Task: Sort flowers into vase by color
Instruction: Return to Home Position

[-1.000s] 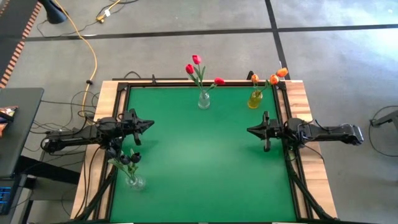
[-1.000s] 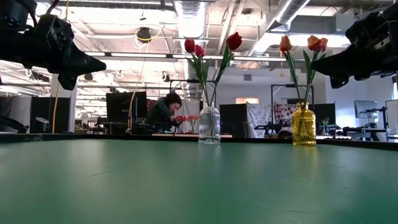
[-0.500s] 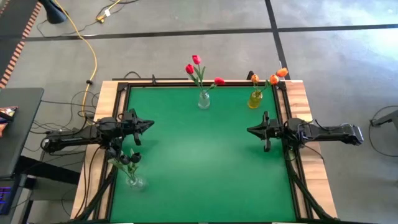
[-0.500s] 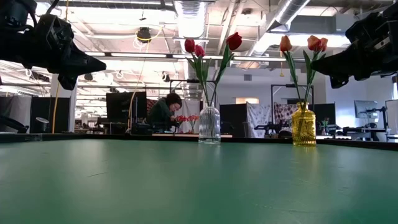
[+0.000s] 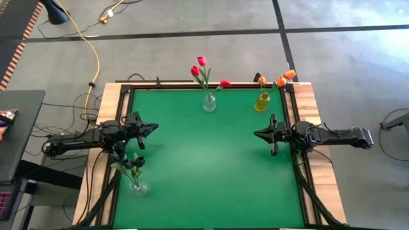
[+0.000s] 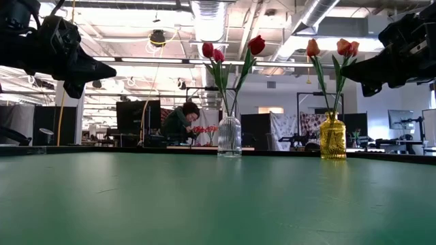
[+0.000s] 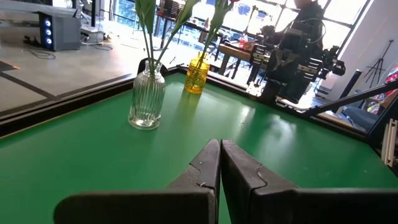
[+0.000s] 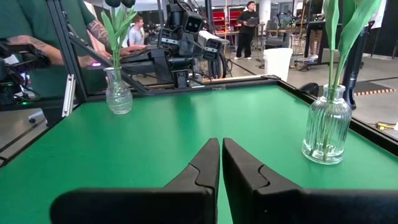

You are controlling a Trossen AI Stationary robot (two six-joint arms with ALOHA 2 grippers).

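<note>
Hovering above the green table (image 5: 204,160), fingers pressed together, grasping nothing: left gripper (image 5: 152,128) at left side, right gripper (image 5: 257,134) at right side. Red flowers (image 5: 203,69) in far clear vase (image 5: 209,102), far centre; orange flowers (image 5: 281,80) in yellow vase (image 5: 262,102), far right; dark flowers (image 5: 132,163) in near clear vase (image 5: 138,186), near left.

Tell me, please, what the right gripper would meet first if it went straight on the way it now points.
Probably the left gripper, which faces the right gripper across the green table; nothing shows between them, though their heights are hard to compare.
</note>
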